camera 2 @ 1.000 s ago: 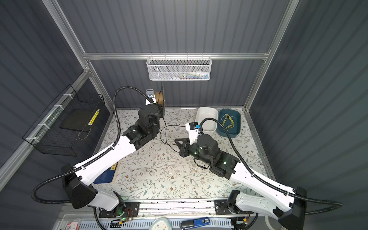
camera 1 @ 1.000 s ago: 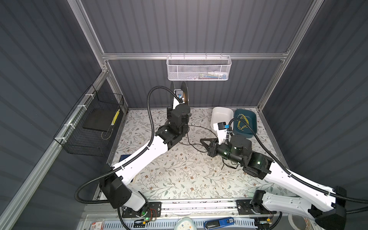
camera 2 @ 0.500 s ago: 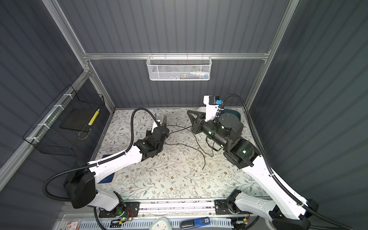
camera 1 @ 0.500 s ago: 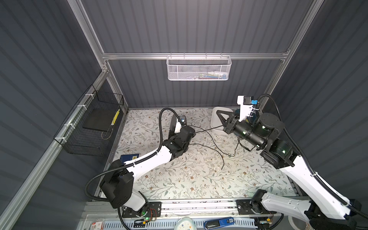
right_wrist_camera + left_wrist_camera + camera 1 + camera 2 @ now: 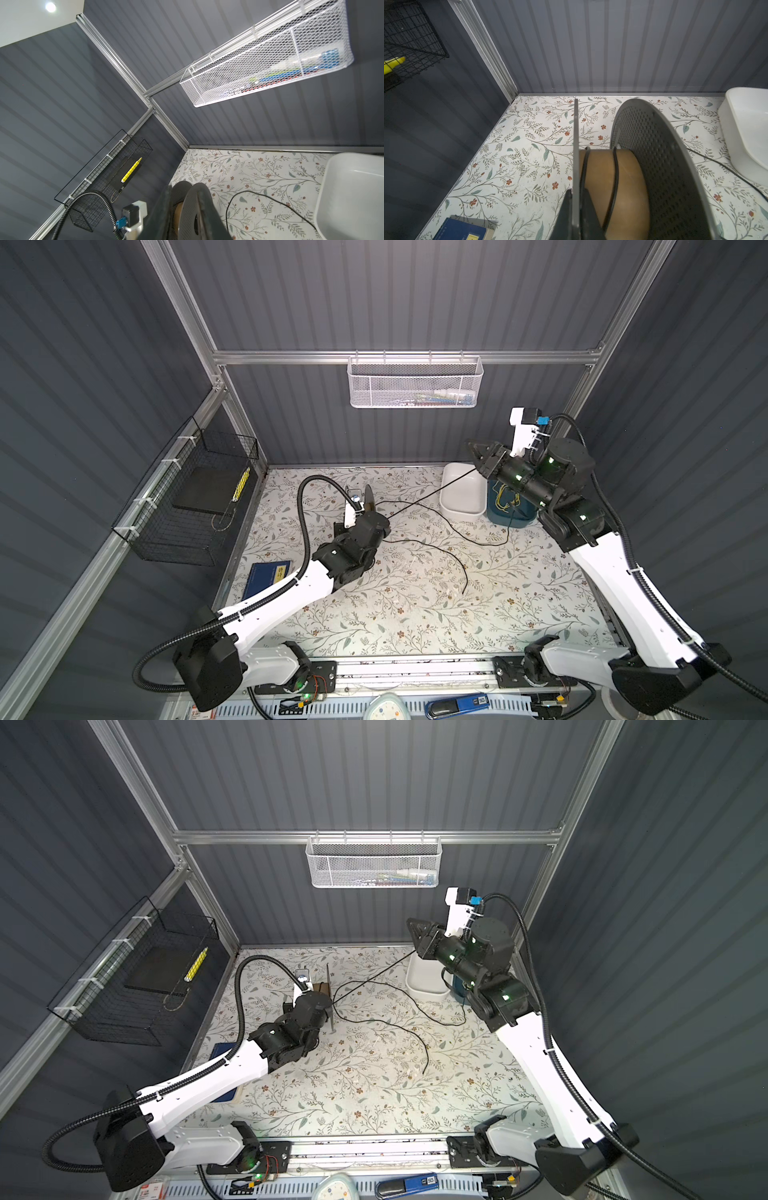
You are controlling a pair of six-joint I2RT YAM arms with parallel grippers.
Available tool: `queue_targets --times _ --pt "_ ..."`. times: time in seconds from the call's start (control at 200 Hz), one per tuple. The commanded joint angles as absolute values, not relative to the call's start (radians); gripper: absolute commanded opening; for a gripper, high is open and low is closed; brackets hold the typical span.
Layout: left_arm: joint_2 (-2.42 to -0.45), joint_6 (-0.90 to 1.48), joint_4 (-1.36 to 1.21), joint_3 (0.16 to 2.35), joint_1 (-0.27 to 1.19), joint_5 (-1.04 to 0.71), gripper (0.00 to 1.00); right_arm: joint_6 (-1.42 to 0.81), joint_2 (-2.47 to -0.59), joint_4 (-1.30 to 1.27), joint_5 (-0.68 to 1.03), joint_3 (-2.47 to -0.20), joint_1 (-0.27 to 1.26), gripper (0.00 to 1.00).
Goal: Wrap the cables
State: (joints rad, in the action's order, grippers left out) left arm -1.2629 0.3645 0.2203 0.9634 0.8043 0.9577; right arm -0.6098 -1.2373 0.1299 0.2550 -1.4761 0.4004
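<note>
Not much of this job is done yet, by the look of it. In the left wrist view only two turns of the cable [image 5: 615, 176] sit on the brown core of the spool [image 5: 654, 166], one hard against the thin flange and one nearer the perforated flange. The spool is held on edge, left of centre in both top views. From it the cable climbs in a straight, tight-looking line toward the upper right, passing in front of the white tub [image 5: 463, 497]. The rest, most of its length I'd say, lies in loose curves across the middle of the table [image 5: 395, 614], with the free end lower right of centre. All that slack has yet to go on.

The left gripper [image 5: 576, 192] is clamped on the spool's thin flange, a finger on each side, at the bottom of that wrist view. The right gripper [image 5: 476, 456] hangs high at the upper right of a top view, well above the table, and the taut cable runs right up to its tips. Whether its jaws pinch the cable or stand a little apart, I can't make out.
</note>
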Motion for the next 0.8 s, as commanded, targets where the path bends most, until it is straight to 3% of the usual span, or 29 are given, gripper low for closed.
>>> queue_targets --times 0.0,0.165,0.31,0.795 --pt "-1.237 0.374 0.36 0.93 0.788 1.011 0.0 -0.679 -1.233 -0.142 0.298 -1.507 0.336 0.29" --pt "-1.189 0.381 0.405 0.927 0.788 0.953 0.0 -0.8 -1.282 -0.475 0.424 -1.414 0.28 0.39" --pt "-1.181 0.377 0.434 0.927 0.788 0.919 0.0 -0.927 -1.357 -0.67 0.461 -1.407 0.227 0.41" --pt "-1.157 0.337 0.445 0.894 0.785 0.938 0.0 -0.914 -1.37 -0.437 0.576 -1.604 -0.007 0.42"
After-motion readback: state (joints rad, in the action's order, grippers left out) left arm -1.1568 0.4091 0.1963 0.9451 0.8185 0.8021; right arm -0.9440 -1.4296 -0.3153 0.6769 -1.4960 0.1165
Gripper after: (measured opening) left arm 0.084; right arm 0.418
